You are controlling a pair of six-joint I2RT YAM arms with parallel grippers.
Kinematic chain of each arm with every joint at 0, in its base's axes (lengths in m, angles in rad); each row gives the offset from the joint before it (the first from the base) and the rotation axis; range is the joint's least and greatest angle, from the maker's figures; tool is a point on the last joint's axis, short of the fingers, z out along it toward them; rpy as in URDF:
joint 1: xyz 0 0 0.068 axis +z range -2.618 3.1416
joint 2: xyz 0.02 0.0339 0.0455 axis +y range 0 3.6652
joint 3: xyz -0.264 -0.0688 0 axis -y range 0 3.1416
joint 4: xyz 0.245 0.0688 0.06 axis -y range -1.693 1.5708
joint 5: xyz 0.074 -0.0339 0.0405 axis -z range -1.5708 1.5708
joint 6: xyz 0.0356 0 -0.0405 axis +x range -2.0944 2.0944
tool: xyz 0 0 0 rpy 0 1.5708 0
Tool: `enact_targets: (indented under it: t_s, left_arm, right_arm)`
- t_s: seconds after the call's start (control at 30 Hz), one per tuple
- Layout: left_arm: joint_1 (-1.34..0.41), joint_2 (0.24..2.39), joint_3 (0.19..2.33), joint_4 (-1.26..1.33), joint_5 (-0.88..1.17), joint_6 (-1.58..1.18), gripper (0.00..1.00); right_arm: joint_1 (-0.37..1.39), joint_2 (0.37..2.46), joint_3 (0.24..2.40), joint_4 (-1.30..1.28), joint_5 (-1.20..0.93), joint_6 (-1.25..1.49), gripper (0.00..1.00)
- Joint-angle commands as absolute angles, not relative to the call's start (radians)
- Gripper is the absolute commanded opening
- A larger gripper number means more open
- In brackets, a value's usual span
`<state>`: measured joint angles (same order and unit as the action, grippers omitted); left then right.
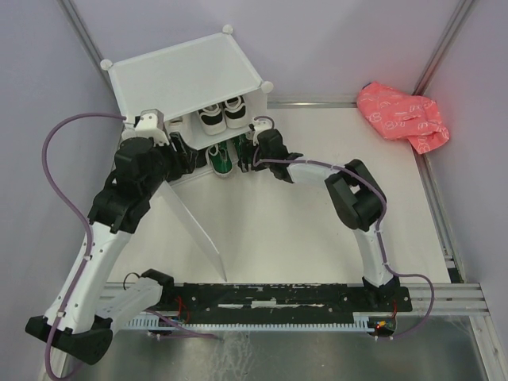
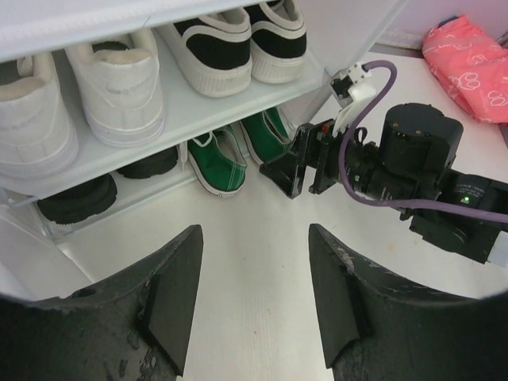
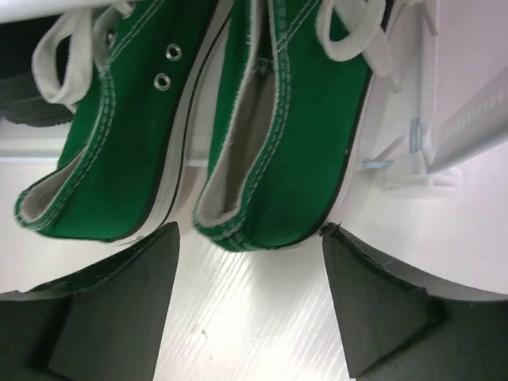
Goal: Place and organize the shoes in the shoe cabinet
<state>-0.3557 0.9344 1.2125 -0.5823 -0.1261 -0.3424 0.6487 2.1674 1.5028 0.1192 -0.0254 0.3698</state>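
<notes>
The job looks close to done: all the shoes sit in the shoe cabinet. On its upper shelf are two white sneakers and two black sneakers with white soles. Below are two plain black shoes and two green canvas sneakers, eight in all.

The green heels jut out at the front. The right pincer hovers released just behind them, and the left pincer is released and empty. The next step is probably a gentle, square push inward.

Both arms pair white links with black joints and purple cables.
</notes>
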Motion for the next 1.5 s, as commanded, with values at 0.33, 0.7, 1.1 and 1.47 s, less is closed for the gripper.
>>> enact_targets:
  t_s: [0.33, 0.7, 1.1, 1.47]
  left_arm:
    - [-0.359, 0.864, 1.156, -0.638, -0.208, -0.319, 0.64]
    - [-0.359, 0.829, 1.137, -0.672, -0.236, -0.314, 0.64]
    - [-0.359, 0.805, 1.123, -0.686, -0.255, -0.313, 0.65]
    - [-0.359, 0.795, 1.123, -0.693, -0.264, -0.311, 0.65]
  right_arm:
    - [0.649, 2.187, 1.48, 0.454, 0.136, 0.322, 0.35]
    - [0.668, 2.159, 1.474, 0.553, 0.173, 0.262, 0.22]
    - [0.676, 2.199, 1.523, 0.63, 0.195, 0.186, 0.14]
    - [0.68, 2.232, 1.626, 0.634, 0.202, 0.077, 0.14]
